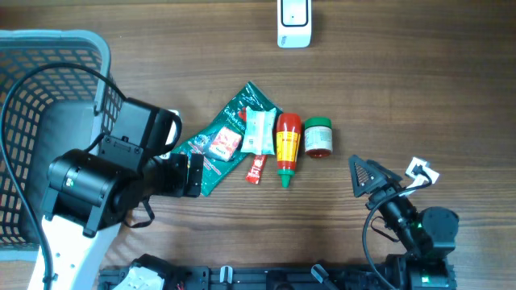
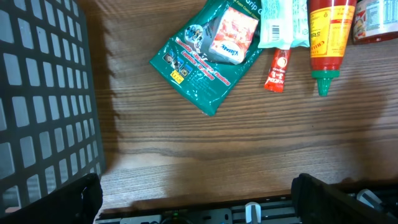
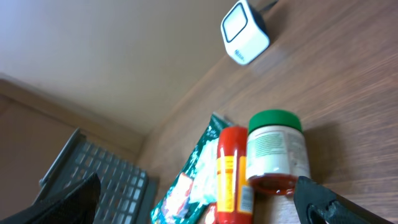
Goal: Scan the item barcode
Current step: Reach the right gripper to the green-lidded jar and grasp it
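Items lay in a cluster at table [image 1: 419,80] centre. Sauce bottle [image 1: 289,143] lay flat, long axis 12-to-6, green nozzle toward 6 o'clock. Jar [image 1: 318,137] was just beside it at 3 o'clock, green lid toward 12. Green packet [image 1: 208,165] lay diagonal, long axis 1-to-7, with a tissue pack [image 1: 224,145] on top. White sachet [image 1: 260,130] overlapped the packet's upper end, long axis 12-to-6. Red sachet [image 1: 255,167] stuck out below it, tilted slightly toward 7. Scanner [image 1: 293,22] sat at the 12 o'clock edge, well apart from the cluster. Basket [image 1: 56,48] was at 9 o'clock.

Left wrist view showed the packet's print and the tissue pack's face close up, plus the basket's mesh wall; jar was nearly cut off there. Right wrist view showed the jar's white label, the bottle's yellow label and the scanner's square window, seen from low down.

Left arm came in from 7 o'clock past the basket, left tool [image 1: 196,175] pointed nearly straight down by the packet's lower end, jaws wide apart, holding nothing. Right arm sat folded at 5 o'clock, right tool [image 1: 367,176] aimed toward 11 o'clock at the jar, apart from it, jaws spread, empty.
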### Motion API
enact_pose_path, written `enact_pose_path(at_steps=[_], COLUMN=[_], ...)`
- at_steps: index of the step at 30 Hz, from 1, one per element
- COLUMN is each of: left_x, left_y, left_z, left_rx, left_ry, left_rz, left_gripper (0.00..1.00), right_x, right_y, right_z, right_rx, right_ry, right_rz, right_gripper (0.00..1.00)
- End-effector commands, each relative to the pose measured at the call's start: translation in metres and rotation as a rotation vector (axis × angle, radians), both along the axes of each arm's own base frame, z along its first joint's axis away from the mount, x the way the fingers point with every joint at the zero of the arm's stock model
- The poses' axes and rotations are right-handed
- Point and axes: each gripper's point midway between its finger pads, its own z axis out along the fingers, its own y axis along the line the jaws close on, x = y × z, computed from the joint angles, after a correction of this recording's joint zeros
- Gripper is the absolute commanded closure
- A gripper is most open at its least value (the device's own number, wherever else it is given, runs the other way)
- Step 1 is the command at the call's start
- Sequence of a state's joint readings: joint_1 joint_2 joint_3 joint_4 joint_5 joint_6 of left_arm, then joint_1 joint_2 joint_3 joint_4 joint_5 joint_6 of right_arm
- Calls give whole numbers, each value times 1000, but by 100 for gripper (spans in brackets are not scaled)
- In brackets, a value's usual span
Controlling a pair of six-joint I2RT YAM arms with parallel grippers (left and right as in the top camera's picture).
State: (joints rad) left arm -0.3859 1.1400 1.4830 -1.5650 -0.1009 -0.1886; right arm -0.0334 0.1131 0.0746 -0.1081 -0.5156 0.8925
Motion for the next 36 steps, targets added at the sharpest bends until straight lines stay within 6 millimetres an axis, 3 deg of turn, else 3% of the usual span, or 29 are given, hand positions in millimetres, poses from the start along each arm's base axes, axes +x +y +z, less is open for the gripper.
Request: enact_pose_path(at_steps=[1,7,14,18,24,29,32,36], left_x=[-2,-2,-2,-2,-2,-2,-2,-2], left_y=[-2,-2,-2,-2,-2,-2,-2,-2], left_z=[2,2,2,2,2,2,2,2], left_rx=[-23,-23,-23,-23,-23,-22,-23,-23], left_ry=[-1,-1,-1,-2,-1,-1,-1,-1], left_rz=[7,7,7,7,7,7,7,7], left_gripper=[0,0,0,0,0,0,0,0], right_x=[-2,12,30,49,83,93,100,106], right_y=[8,2,-22,-6,25,29,19,37], right_z=[38,46,28,19,-14,-55,-75,-95], right_rx=[-61,-218,-415,-471,-451,-655,-808,-865], right_ry=[-31,162,594,660,658,748,796,790], right_rz=[64,83,90,214,355,256,109,124], right_gripper=[1,1,0,0,0,1,1,1])
